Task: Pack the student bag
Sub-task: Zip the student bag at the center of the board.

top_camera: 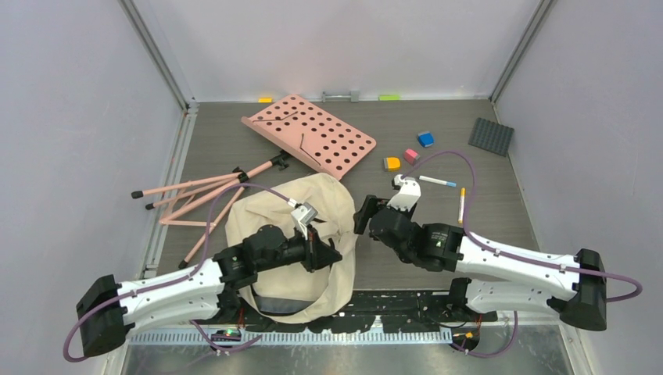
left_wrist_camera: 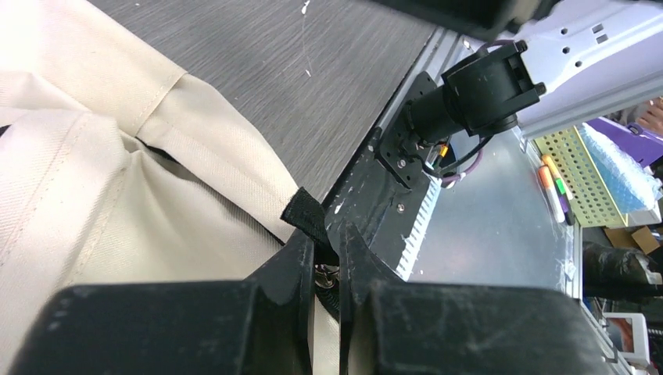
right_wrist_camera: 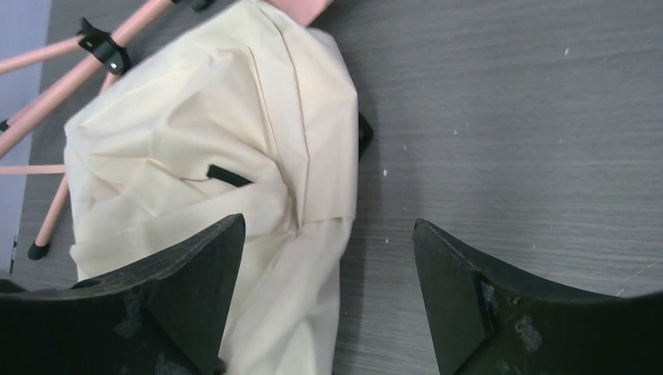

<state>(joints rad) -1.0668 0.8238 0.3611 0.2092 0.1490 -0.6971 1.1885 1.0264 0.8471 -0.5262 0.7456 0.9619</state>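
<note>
Left end effector [top_camera: 334, 255] pressed together on the right-hand rim of the student bag [top_camera: 285, 223]. From overhead, that cream bag sprawls at the near edge of the tabletop [top_camera: 406, 269], its bottom hanging over the black rail between the arm bases. Right end effector [top_camera: 361, 219] is spread, just beside the bag's right flank. Room to move? Bare tabletop opens on the right, out to a blue-tipped pen [top_camera: 438, 182] and an orange-tipped pen [top_camera: 461, 205], with an orange block [top_camera: 392, 163], pink block [top_camera: 411, 155] and blue block [top_camera: 425, 139] further back. On the left a pink tripod [top_camera: 195, 195] lies with its legs reaching the bag's upper left edge, and a pink perforated board [top_camera: 313, 134] lies just behind the bag. Walls close in left, right and back, and a dark studded mat [top_camera: 491, 136] sits in the far right corner. Over to the left wrist, and here's what the overhead hides: the fingers [left_wrist_camera: 289, 269] are pinching a black tab [left_wrist_camera: 306, 217] on the bag's seam, right at the tabletop's front edge, an arm's black joint [left_wrist_camera: 477, 90] just beyond. Coloured markers [left_wrist_camera: 551, 187] lie on a tray off the tabletop, print too small to read. Right wrist now: both fingers [right_wrist_camera: 180, 289] stand wide apart, nothing between them, over the bag's corner and bare wood grain. A short black strip [right_wrist_camera: 229, 176] shows on the bag's panel, tripod legs at top left.
</note>
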